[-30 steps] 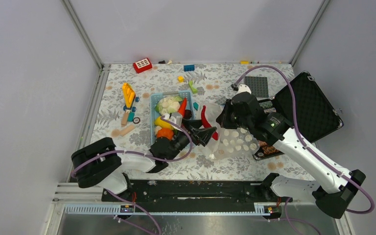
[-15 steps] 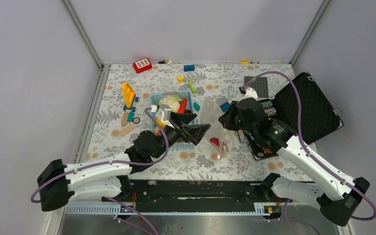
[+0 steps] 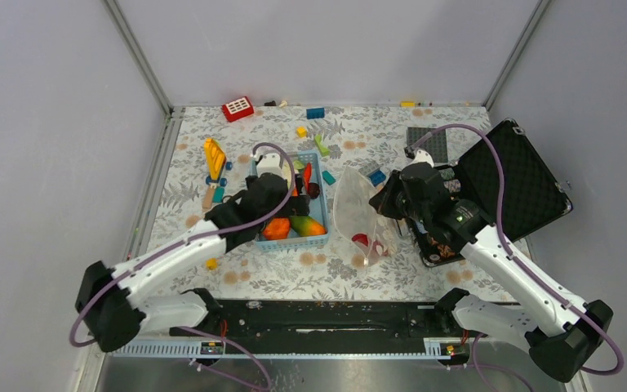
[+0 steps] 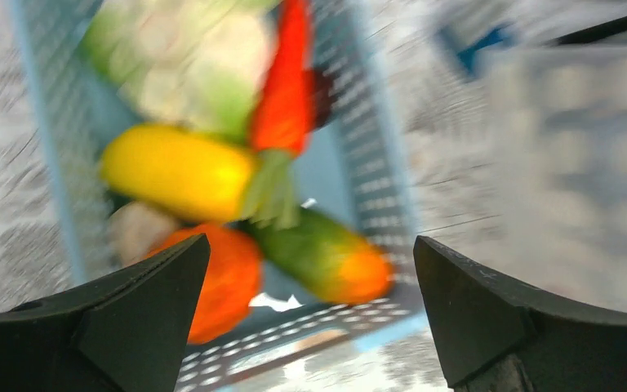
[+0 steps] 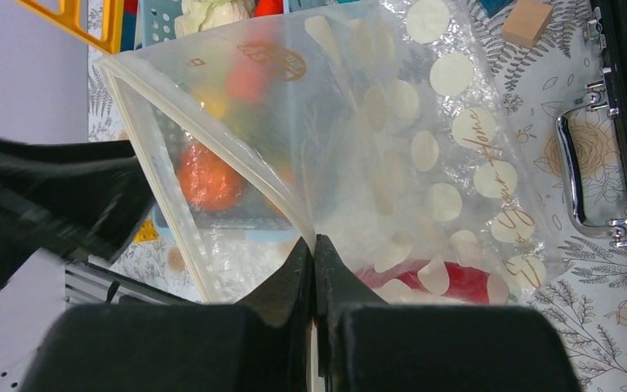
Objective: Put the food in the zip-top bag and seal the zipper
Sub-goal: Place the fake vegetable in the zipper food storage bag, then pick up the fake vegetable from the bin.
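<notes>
Zip-top bag [image 5: 449, 171] with cursive "Home"

bag [image 5: 457, 122]: clear plastic, glossy, crinkled | basket [image 4: 380, 175]: light-blue plastic mesh | food [image 4: 175, 171]: smooth glossy plastic | case handle [image 5: 575, 175]: shiny metal | tablecloth [image 3: 335, 278]: matt floral print

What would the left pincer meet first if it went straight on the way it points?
Probably the green-orange piece in the blue basket; the open left pincer points at it. Blur leaves depth uncertain.
</notes>
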Available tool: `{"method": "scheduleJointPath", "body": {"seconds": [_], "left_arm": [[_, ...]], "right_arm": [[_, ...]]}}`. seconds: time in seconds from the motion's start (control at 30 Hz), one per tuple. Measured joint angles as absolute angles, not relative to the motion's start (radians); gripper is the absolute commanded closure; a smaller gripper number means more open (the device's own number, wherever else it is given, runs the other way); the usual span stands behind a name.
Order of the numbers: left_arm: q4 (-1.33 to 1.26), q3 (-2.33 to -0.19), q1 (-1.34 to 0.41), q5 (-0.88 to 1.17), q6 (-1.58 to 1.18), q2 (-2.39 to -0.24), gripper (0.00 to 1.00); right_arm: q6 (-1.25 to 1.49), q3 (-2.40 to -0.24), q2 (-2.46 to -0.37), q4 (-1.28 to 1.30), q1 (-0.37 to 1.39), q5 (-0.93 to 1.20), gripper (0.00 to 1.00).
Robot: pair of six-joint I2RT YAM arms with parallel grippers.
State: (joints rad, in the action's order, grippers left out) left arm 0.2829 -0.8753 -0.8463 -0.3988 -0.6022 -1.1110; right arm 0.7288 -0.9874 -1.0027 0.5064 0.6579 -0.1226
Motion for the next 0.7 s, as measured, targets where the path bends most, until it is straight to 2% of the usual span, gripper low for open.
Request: {"method": "scheduleJointPath", "body": {"seconds": [0.17,0.47,0.7], "left_arm": [[0.462,-0.876,-0.717,-0.325,-0.621,-1.269,0.01],[0.539,-0.883,-0.679,-0.308,-0.630,-1.355,0.02],[0.554,-0.883,-0.675,-0.315,-0.633,-1.439,0.08]], "right_arm": [[0.714,-0.981,-1.006,0.510,0.658,-0.118,1.00],[0.695,-0.968,-1.013,0.512,0.658,-0.118,1.00],[0.686,-0.967,-1.015,0.512,0.658,-0.119,1.00]]}}
